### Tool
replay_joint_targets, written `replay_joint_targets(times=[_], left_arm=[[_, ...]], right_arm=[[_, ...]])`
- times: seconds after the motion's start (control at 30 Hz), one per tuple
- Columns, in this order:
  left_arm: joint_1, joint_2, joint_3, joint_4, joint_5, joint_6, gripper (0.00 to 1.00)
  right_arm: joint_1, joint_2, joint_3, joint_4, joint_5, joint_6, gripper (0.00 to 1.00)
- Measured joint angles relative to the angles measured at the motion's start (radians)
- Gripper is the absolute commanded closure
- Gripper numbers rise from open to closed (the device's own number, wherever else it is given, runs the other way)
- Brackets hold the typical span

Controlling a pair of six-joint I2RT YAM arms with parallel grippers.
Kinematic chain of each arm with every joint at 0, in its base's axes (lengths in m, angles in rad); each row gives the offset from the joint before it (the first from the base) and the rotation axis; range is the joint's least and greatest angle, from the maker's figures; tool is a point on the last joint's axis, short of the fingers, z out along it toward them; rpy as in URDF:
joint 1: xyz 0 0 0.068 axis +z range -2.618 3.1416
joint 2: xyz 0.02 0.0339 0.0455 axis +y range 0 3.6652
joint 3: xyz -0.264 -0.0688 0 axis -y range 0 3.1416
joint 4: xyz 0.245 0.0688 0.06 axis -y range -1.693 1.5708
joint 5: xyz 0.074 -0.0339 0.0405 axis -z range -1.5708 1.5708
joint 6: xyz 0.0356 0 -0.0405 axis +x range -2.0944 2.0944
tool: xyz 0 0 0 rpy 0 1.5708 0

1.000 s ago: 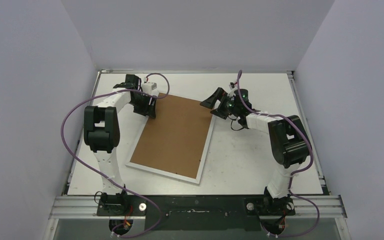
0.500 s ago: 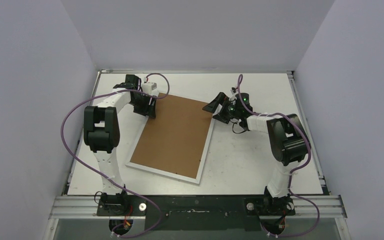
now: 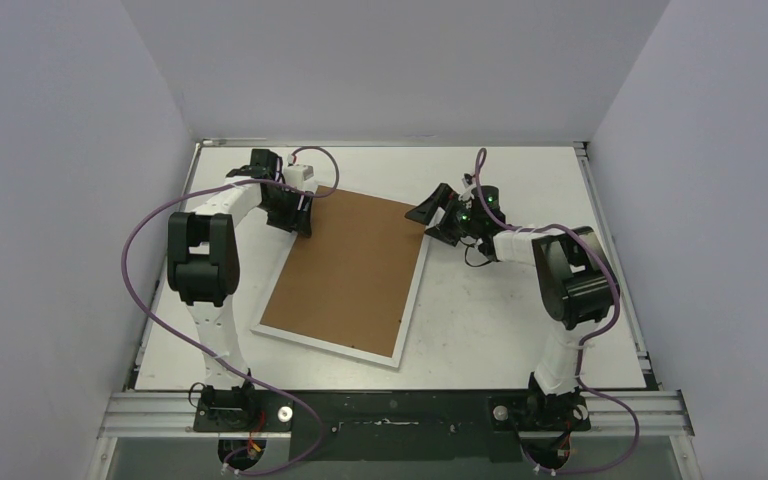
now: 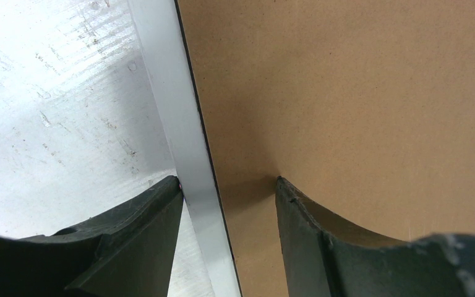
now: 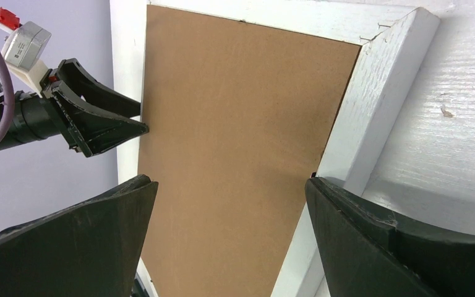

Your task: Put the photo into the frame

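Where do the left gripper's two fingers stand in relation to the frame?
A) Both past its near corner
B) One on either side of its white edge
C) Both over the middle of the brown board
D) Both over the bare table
B: in the left wrist view the left gripper straddles the white edge of the frame, with one finger over the table and the other over the brown board.
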Motion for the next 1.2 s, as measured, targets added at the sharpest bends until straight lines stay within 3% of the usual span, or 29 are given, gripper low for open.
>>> replay_joint_targets(times=[1.2], left_arm=[[0.002,-0.005,0.000,0.000,-0.019,0.021,0.48]], right_arm=[[0.074,0.086,0.087,0.026,0.046,0.007,0.02]])
